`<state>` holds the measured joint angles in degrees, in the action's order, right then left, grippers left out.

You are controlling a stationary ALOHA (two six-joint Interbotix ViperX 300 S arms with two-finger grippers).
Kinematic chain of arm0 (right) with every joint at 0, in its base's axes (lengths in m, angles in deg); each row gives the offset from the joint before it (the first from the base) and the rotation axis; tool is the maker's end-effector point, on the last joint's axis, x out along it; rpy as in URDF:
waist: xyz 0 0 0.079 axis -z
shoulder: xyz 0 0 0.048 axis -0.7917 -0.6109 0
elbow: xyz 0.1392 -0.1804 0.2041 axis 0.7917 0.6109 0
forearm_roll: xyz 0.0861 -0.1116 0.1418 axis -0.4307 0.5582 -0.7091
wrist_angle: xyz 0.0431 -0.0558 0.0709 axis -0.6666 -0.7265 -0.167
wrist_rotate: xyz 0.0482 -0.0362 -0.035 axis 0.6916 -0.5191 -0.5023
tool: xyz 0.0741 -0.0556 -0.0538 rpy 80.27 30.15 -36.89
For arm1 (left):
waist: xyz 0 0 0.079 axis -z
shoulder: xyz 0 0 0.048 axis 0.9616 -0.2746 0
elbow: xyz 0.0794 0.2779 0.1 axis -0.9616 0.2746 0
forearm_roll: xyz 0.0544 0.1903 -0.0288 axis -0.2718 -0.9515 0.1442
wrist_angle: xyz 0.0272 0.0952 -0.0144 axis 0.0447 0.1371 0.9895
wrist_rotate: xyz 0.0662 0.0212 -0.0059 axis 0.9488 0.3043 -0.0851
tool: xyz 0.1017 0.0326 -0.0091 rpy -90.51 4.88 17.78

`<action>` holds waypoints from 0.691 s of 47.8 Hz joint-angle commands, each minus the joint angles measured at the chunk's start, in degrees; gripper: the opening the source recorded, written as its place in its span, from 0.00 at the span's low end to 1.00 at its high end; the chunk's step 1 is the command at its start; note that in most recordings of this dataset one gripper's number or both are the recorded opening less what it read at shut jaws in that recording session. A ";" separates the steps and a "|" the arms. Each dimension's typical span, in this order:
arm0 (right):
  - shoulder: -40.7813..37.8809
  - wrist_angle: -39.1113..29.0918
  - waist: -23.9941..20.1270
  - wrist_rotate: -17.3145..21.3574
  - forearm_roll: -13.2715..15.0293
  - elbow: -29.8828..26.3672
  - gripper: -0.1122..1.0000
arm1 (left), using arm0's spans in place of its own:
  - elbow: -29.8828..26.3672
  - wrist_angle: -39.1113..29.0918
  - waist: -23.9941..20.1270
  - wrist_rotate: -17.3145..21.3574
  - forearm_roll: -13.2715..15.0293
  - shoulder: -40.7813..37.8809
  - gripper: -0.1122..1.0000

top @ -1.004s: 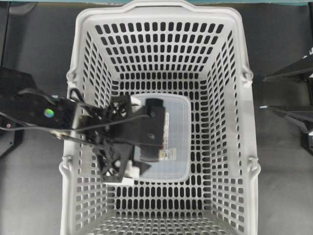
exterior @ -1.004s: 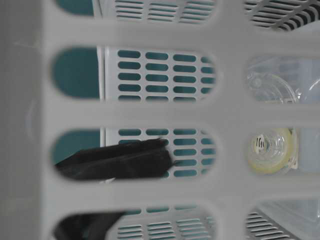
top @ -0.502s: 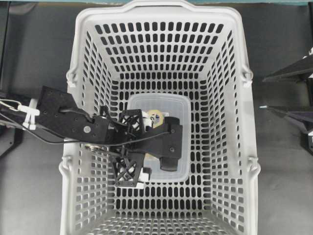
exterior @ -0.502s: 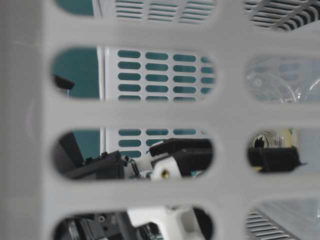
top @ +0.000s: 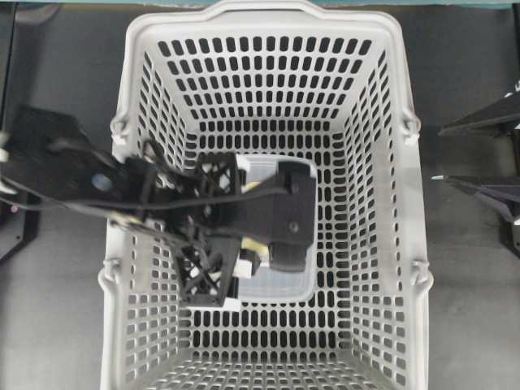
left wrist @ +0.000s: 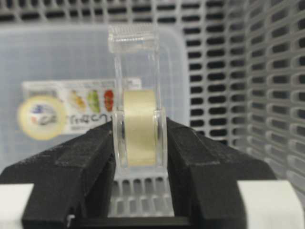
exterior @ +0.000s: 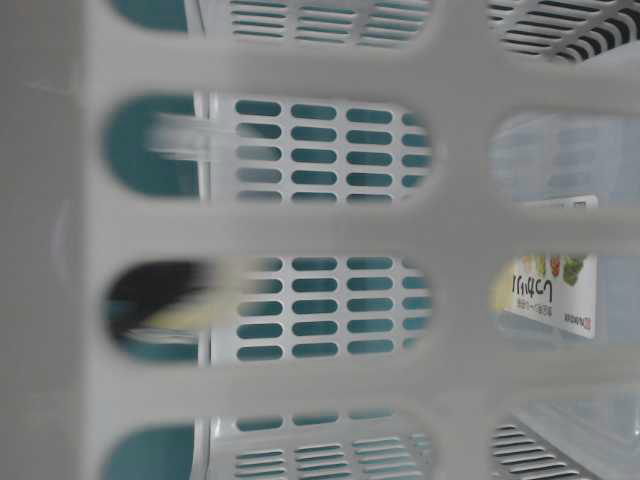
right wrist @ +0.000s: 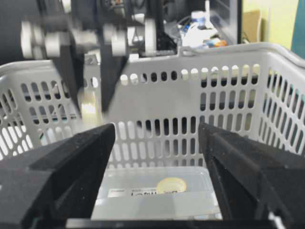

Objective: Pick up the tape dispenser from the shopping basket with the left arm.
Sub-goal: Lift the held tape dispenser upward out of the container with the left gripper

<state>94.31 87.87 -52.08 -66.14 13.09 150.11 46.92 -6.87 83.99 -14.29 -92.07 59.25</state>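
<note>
Overhead: the left gripper [top: 244,260] hangs inside the shopping basket [top: 268,24], above a frosted container [top: 302,284]; the right gripper [top: 479,154] sits outside, well apart.

Table-level: a blurred dark and pale streak shows.

Left wrist: the 2 fingers [left wrist: 195,157] are clamped on the tape dispenser [left wrist: 139,129], upright between them.

Right wrist: the right gripper's jaws stand wide, empty.

The slick clear sides could slip or twist out during the lift, or clip the rim.
</note>
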 commanded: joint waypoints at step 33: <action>-0.18 0.26 0.09 0.09 -0.18 -0.35 0.71 | -9.14 -8.61 -0.44 0.09 -0.18 0.18 0.36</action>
<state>94.40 87.87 -52.08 -66.14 13.09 150.19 38.31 -16.01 83.64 -14.29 -92.07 58.72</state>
